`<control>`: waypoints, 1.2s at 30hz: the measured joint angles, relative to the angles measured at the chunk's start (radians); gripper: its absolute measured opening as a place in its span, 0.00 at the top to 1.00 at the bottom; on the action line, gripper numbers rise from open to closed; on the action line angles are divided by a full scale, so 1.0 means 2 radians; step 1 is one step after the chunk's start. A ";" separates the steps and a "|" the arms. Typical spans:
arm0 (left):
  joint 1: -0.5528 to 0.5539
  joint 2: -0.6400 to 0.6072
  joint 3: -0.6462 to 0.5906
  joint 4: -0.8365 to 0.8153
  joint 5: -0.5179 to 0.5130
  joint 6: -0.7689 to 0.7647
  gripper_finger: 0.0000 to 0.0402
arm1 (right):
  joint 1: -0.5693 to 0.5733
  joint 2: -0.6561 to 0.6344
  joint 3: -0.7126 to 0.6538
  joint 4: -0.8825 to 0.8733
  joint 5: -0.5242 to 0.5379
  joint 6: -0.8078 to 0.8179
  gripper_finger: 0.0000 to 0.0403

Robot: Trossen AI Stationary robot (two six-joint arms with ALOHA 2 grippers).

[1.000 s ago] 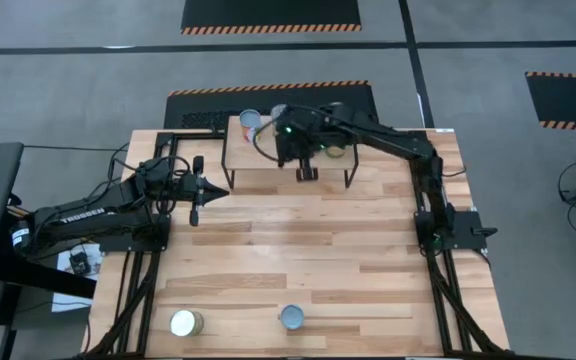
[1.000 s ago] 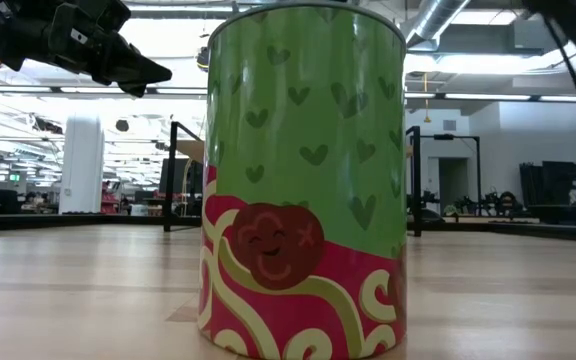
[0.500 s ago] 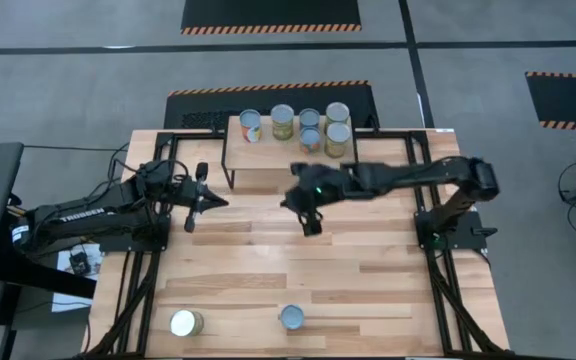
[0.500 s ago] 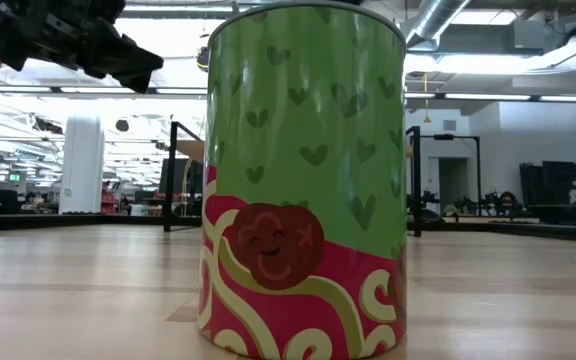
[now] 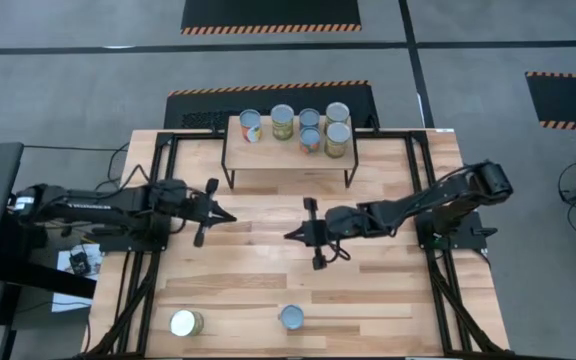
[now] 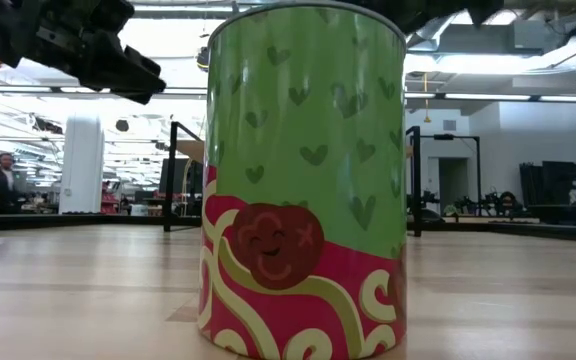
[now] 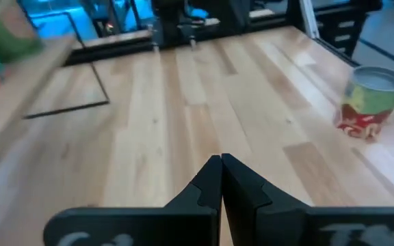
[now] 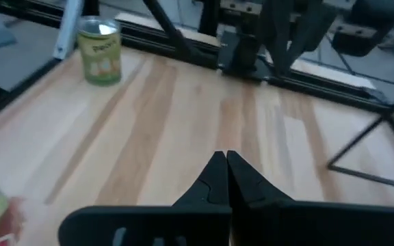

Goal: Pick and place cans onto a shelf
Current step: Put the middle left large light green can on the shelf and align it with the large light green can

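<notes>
From above, six cans (image 5: 309,128) are seen on the shelf (image 5: 268,157), two more near the table's front edge; left gripper (image 5: 230,217) and right gripper (image 5: 290,236) are shut, empty. Low down, a green can (image 6: 305,180) fills the view.

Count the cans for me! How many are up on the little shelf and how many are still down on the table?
8 cans show. Six stand on the shelf. Two wait at the table's near edge: and. Another may be hidden.
</notes>
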 joint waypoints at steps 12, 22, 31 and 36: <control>-0.148 0.012 0.077 -0.166 -0.069 -0.093 1.00 | 0.013 0.076 -0.061 0.236 0.000 0.025 0.99; -0.272 0.039 0.164 -0.338 -0.136 -0.230 0.97 | -0.008 0.056 -0.106 0.284 -0.017 -0.010 0.99; -0.332 0.144 0.236 -0.447 -0.102 -0.335 0.90 | -0.028 0.057 -0.137 0.340 -0.032 0.000 0.99; -0.372 0.213 0.269 -0.472 -0.051 -0.361 0.78 | -0.013 0.057 -0.137 0.339 -0.031 0.007 0.99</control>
